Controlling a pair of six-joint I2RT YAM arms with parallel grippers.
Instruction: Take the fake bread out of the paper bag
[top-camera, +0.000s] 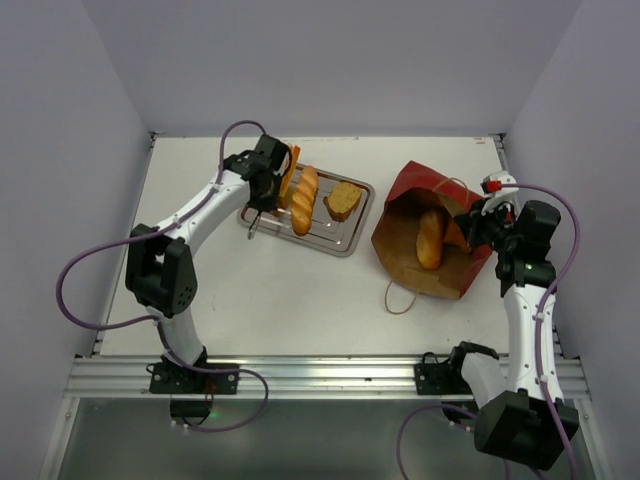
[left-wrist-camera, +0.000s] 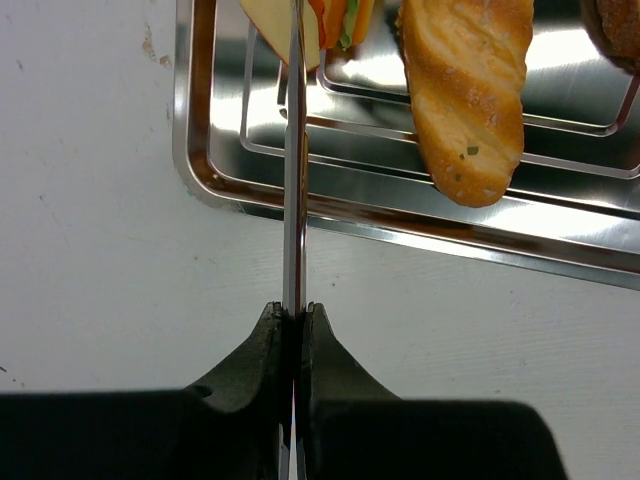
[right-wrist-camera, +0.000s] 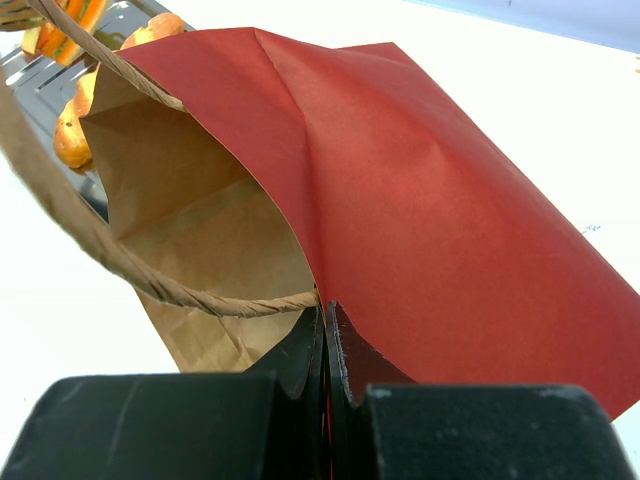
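Note:
The dark-red paper bag (top-camera: 405, 190) lies on its side at the right, its tan mouth facing the front. A golden baguette (top-camera: 430, 240) of fake bread rests inside it. My right gripper (top-camera: 472, 226) is shut on the bag's rim (right-wrist-camera: 318, 262), next to where the twine handle (right-wrist-camera: 200, 298) joins it. My left gripper (top-camera: 276, 184) is over the steel tray's left end, shut on a thin metal utensil. In the left wrist view the utensil (left-wrist-camera: 294, 180) runs straight up from the shut gripper (left-wrist-camera: 293, 312).
The steel tray (top-camera: 340, 243) sits at the table's middle back, holding a long loaf (top-camera: 303, 198) and a brown bread piece (top-camera: 343, 200). A loose twine handle (top-camera: 399, 297) lies on the table in front of the bag. Walls close in on both sides and at the back.

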